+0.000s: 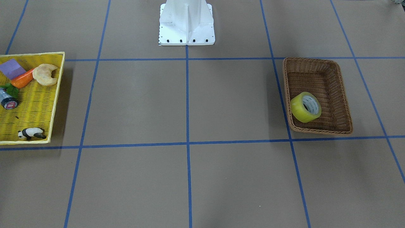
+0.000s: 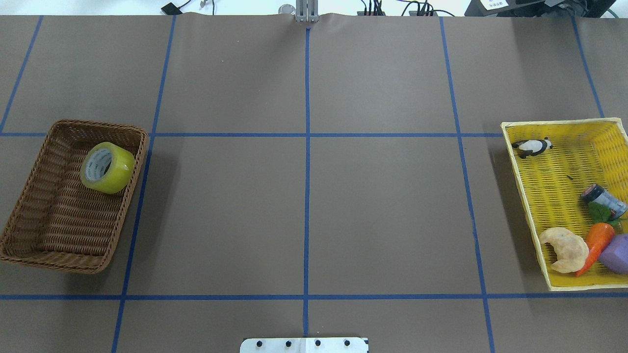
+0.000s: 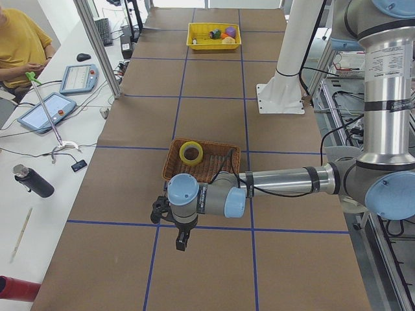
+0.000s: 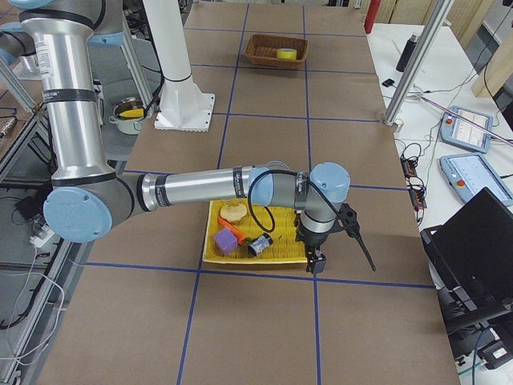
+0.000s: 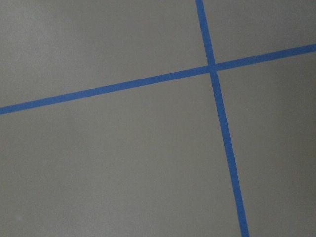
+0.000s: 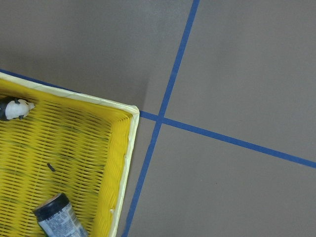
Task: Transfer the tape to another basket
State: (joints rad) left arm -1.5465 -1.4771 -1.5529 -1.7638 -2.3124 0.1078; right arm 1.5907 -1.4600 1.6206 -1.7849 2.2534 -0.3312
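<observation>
The yellow tape roll (image 1: pixel 305 107) leans on its side inside the brown wicker basket (image 1: pixel 316 60), in the corner farthest from the robot. Both also show in the overhead view, the tape (image 2: pixel 107 167) in the basket (image 2: pixel 59 255). My left gripper (image 3: pixel 182 241) shows only in the exterior left view. It points down over bare table just outside the basket (image 3: pixel 201 173), and I cannot tell whether it is open. My right gripper (image 4: pixel 315 261) shows only in the exterior right view, at the edge of the yellow tray (image 4: pixel 280 241). I cannot tell its state.
The yellow tray (image 2: pixel 554 186) holds a small dark can (image 2: pixel 603 198), a panda figure (image 2: pixel 532 146), a croissant (image 2: pixel 566 249), a carrot (image 2: pixel 596 245) and a purple block (image 2: pixel 617 253). The white robot base (image 1: pixel 186 22) stands mid-table. Blue tape lines grid the brown tabletop.
</observation>
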